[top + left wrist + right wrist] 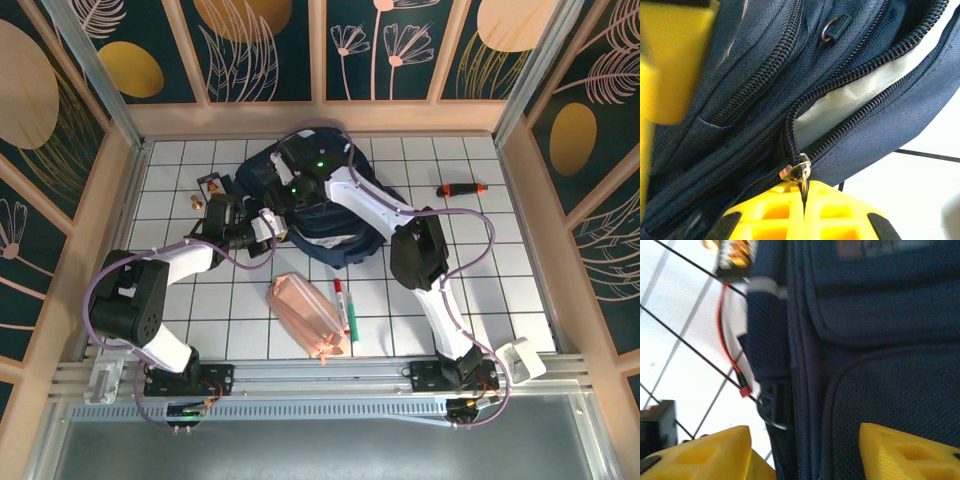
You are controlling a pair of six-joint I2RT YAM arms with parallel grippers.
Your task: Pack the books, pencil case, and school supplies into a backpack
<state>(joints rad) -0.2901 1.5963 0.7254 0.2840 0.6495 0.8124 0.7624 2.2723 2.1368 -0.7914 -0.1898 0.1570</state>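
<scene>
Gripping the zipper pull (799,173) of the backpack (338,243), the left gripper (803,200) is fully closed at the bag's left side. The right gripper (805,440) stands partly open over the backpack's navy fabric, fingers apart. The pencil case (308,315) lies on the tabletop (480,260), near centre. The marker pen (344,308) lies just right of it.
</scene>
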